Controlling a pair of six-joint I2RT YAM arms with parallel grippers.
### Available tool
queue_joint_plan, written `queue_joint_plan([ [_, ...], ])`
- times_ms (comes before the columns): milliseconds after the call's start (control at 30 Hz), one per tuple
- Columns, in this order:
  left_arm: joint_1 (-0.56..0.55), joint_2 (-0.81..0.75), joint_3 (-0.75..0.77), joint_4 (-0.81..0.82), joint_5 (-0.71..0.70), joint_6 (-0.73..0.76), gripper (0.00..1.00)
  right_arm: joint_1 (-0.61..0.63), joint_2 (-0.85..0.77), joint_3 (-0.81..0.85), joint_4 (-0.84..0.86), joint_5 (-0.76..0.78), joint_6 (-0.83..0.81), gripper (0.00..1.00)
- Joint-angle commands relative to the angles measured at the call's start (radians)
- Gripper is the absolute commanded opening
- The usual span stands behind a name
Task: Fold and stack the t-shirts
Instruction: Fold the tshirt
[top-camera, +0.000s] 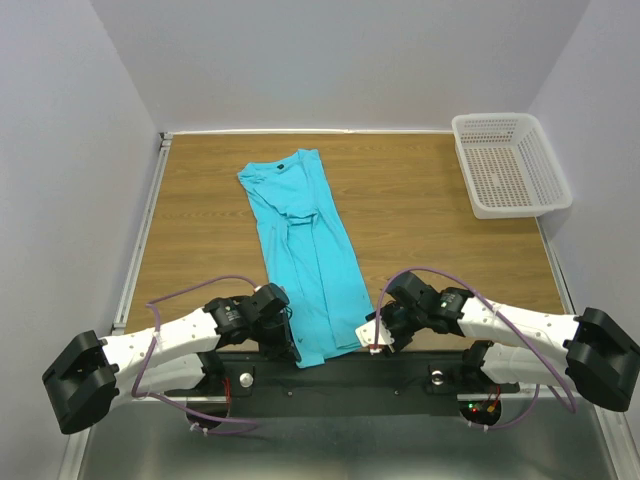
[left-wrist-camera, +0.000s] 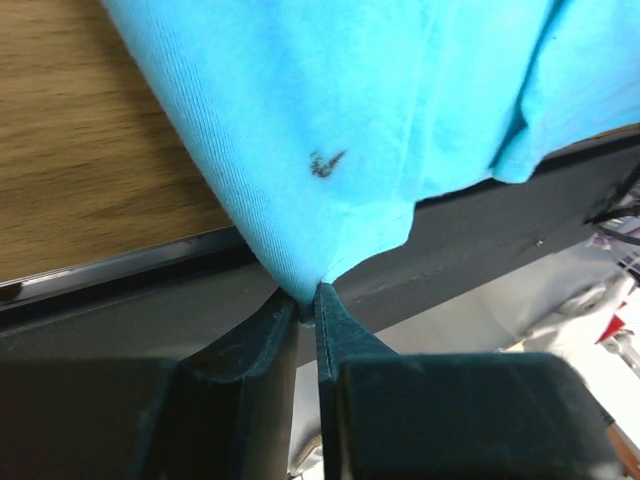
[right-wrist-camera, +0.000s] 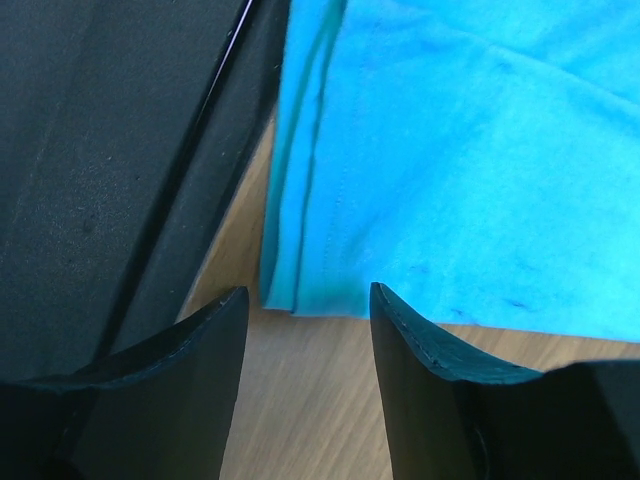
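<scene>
Wooden tabletop (top-camera: 420, 220): low left gripper (left-wrist-camera: 308, 302) tight on t-shirt (top-camera: 310, 240) hem, right gripper (right-wrist-camera: 308, 293) agape nearby.

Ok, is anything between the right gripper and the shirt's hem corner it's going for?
Nothing visible. The right gripper is open, its fingers either side of the t-shirt hem corner, with only bare table below. The left gripper is shut on the other near corner.

There are 1 turquoise t-shirt (top-camera: 305, 250), 1 white basket (top-camera: 500, 211) and 1 table (top-camera: 420, 230).
</scene>
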Motion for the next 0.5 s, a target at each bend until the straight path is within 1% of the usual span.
queue_joint_plan([
  [0,-0.005,-0.023,-0.024,0.037,0.029,-0.012,0.2,-0.003,0.019,-0.014,0.044,-0.036,-0.03,0.56],
  [167,-0.003,-0.045,-0.025,0.045,0.04,-0.025,0.17,-0.003,0.042,-0.02,0.046,-0.046,-0.047,0.5],
  [267,-0.005,-0.066,-0.027,0.047,0.04,-0.044,0.14,-0.003,0.059,-0.021,0.046,-0.053,-0.057,0.43],
  [300,-0.005,-0.078,-0.027,0.048,0.042,-0.048,0.13,-0.004,0.06,-0.02,0.046,-0.053,-0.061,0.36],
  [367,-0.003,-0.091,-0.029,0.048,0.042,-0.059,0.12,-0.004,0.07,-0.017,0.044,-0.052,-0.064,0.3],
  [400,-0.004,-0.104,-0.029,0.05,0.042,-0.071,0.11,-0.003,0.07,-0.014,0.044,-0.049,-0.061,0.24],
  [467,-0.005,-0.118,-0.029,0.056,0.04,-0.085,0.1,-0.003,0.07,-0.008,0.041,-0.043,-0.055,0.2],
])
